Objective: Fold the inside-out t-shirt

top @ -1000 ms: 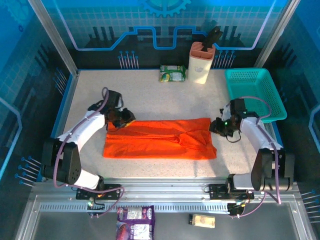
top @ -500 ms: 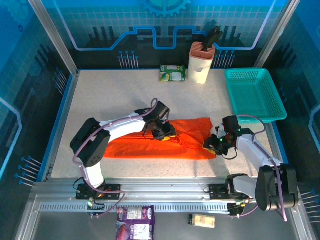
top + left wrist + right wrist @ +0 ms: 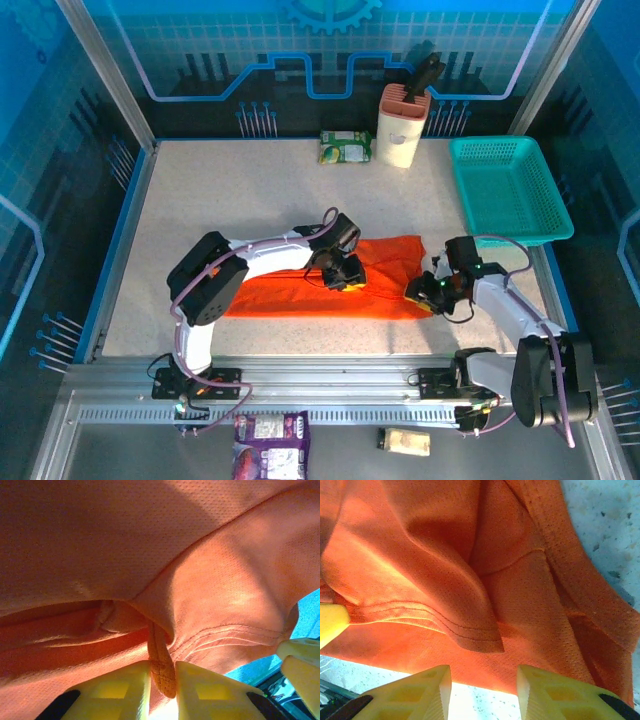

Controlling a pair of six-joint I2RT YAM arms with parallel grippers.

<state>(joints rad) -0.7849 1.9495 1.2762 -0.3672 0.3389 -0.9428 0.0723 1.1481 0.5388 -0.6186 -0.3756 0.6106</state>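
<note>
The inside-out t-shirt (image 3: 392,286) lies on the tabletop (image 3: 250,190) as a long orange band running left to right, in the near half of the surface and roughly centred from side to side. Its right end reaches toward the right arm.

The left arm stretches across the cloth, so the left end effector (image 3: 348,278) sits over the middle of the band. In the left wrist view its yellow fingers (image 3: 125,687) are nearly closed, with a narrow ridge of the shirt (image 3: 150,555) pinched between them. A stitched hem curves just beside that ridge.

The right end effector (image 3: 422,292) is at the near right corner of the garment. In its own wrist view it (image 3: 484,680) has the two fingers (image 3: 420,687) clearly apart — parted with nothing gripped. The near edge of the orange cloth (image 3: 445,570) lies just beyond the tips, and a folded layer with a double-stitched hem lies on top of it. Speckled tabletop (image 3: 600,525) shows past the cloth's right side.

A teal mesh basket (image 3: 490,142) stands at the far right — well apart from the shirt.
</note>
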